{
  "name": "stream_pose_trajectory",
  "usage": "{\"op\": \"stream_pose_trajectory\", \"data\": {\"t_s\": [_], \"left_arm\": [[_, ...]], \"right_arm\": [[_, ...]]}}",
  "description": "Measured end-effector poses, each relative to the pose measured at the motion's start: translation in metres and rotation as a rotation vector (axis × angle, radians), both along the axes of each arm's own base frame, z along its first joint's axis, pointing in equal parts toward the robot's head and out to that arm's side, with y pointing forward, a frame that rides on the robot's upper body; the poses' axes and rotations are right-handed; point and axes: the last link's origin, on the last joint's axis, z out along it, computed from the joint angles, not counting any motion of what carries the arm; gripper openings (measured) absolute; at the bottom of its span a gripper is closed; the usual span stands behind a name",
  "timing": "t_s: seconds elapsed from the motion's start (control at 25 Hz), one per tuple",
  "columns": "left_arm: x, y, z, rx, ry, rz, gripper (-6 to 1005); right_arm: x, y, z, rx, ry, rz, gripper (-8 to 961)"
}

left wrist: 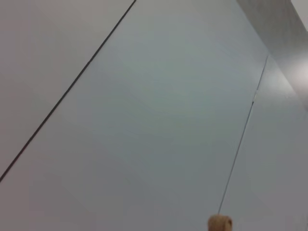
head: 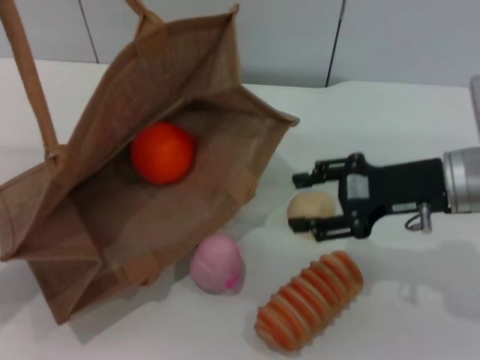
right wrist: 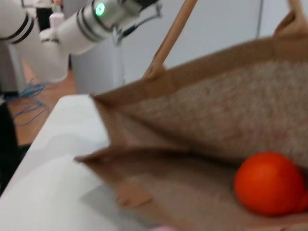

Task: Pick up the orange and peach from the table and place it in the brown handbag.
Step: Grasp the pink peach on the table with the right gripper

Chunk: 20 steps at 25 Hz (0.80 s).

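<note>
The brown handbag lies on its side on the white table with its mouth open toward me. The orange rests inside it and also shows in the right wrist view, orange, against the woven wall of the handbag. The pink peach sits on the table just outside the bag's front edge. My right gripper is open, low over the table to the right of the bag, its fingers above a pale beige ball. The left arm reaches up near a bag strap.
An orange-and-cream striped ribbed cylinder lies at the front right, just below my right gripper and right of the peach. One long strap rises at the far left. Grey wall panels stand behind the table.
</note>
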Motion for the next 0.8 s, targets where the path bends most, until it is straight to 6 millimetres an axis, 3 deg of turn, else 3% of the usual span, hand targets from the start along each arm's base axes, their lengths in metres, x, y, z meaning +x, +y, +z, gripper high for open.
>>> {"op": "stream_pose_trajectory", "data": {"t_s": [0.8], "left_arm": [[0.008,0.007,-0.002,-0.008,0.0,-0.025,120]], "right_arm": [[-0.022,-0.001,-0.064,-0.097,-0.244,0.019,708]]}}
